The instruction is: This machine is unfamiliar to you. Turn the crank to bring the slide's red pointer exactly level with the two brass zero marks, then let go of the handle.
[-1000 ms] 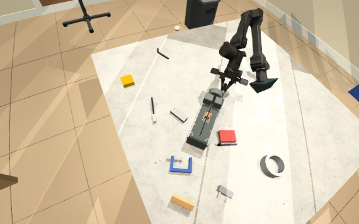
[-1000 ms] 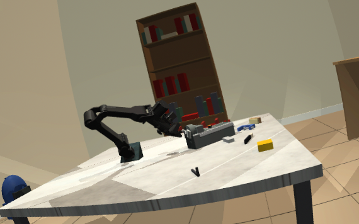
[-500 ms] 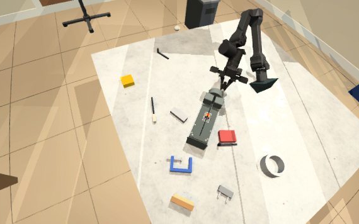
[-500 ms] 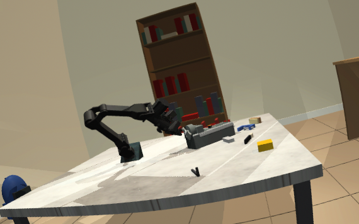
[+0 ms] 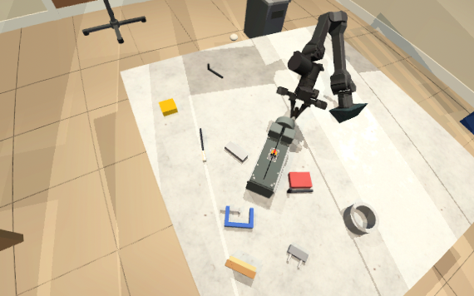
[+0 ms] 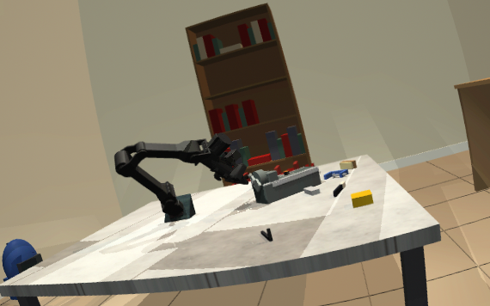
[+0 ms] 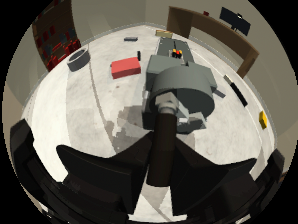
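The grey machine stands on the table, with a long slotted top and a round crank disc at the end near the arm. The dark handle sticks out from the crank's lower left in the wrist view. My gripper is shut on this handle, one finger on each side. The slide's small red pointer shows on the top among yellow-orange marks. It looks close to them, but is too small to tell whether it is exactly level.
A red block lies beside the machine, a grey flat block on its other side. A blue clamp, a grey ring, a yellow block and a black hex key lie farther off.
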Controlling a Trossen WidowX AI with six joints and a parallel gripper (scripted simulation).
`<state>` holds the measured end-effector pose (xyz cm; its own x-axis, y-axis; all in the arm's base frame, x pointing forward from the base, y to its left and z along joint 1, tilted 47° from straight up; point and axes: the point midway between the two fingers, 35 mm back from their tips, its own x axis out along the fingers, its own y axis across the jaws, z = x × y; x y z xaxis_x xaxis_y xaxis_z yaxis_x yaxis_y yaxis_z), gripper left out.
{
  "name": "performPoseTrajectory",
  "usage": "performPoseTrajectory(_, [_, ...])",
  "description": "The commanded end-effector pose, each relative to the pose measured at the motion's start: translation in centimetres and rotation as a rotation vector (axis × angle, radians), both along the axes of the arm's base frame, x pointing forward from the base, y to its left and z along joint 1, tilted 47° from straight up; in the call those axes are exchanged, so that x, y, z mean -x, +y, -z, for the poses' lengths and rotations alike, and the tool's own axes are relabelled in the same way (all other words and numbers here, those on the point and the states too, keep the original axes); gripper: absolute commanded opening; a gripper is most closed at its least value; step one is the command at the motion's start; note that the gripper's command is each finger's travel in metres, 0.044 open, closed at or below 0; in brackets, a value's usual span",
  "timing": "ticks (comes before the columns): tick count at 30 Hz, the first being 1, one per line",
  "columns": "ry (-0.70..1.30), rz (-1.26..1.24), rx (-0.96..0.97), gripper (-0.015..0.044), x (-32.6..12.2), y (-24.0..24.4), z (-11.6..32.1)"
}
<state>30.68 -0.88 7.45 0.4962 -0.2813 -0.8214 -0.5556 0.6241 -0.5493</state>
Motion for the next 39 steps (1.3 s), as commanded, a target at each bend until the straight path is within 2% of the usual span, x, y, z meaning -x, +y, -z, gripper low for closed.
performPoseTrajectory(1, [-0.017,-0.002,0.000,0.0000,-0.43,0.02,-0.85])
performPoseTrajectory(39, [-0.017,-0.002,0.000,0.0000,-0.70,-0.16,-1.24])
